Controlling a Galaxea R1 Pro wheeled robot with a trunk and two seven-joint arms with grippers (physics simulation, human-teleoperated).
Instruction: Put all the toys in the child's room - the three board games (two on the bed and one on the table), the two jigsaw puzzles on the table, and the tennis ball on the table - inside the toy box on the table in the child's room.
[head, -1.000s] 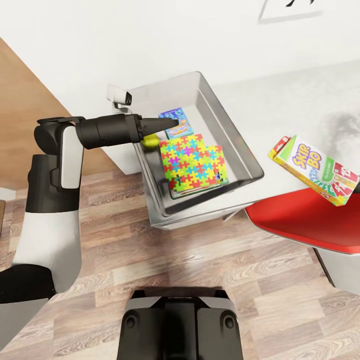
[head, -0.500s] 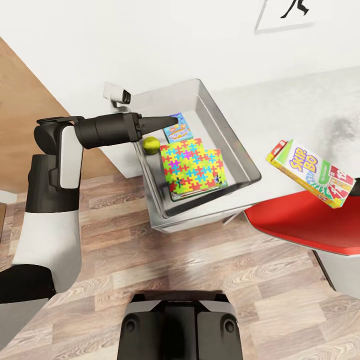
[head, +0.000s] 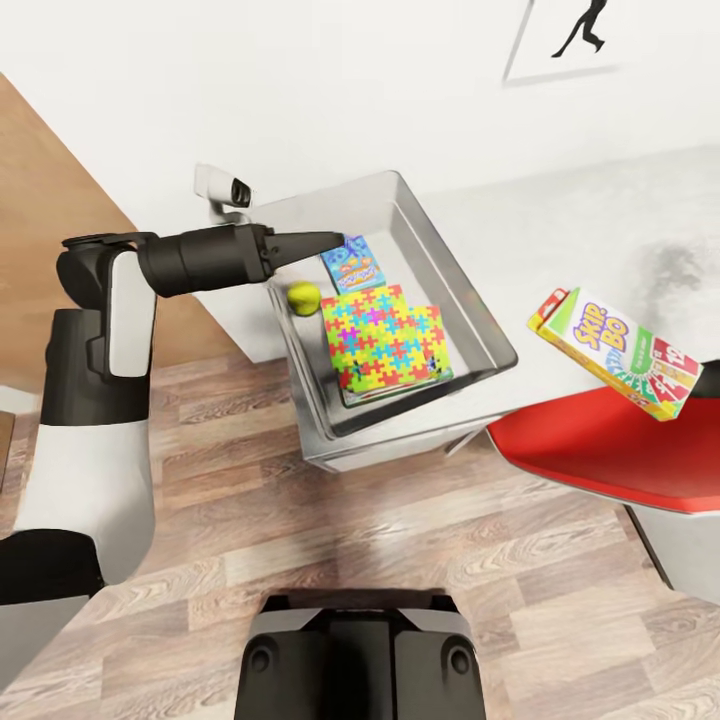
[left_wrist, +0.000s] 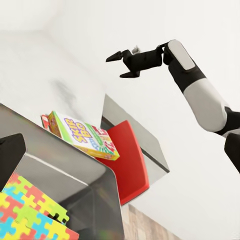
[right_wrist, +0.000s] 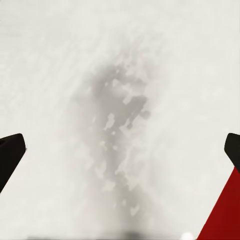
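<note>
Ball (head: 303, 297) newly uncovered in box (head: 470, 300) as left claw (head: 335, 240), closure indeterminate, withdraws; right claw (left_wrist: 121, 65) apart; card game (head: 612, 352) outstanding.

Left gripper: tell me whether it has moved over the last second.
Yes. Against the toy box, the left gripper has drawn back toward its rim, uncovering the tennis ball.

A child's room in a home is showing here: a metal toy box (head: 470, 300) is holding a bright jigsaw puzzle (head: 385, 335), a white table (head: 590, 230) is bearing a Skip-Bo game (head: 615, 352), and wood flooring (head: 400, 540) is lying near.
</note>
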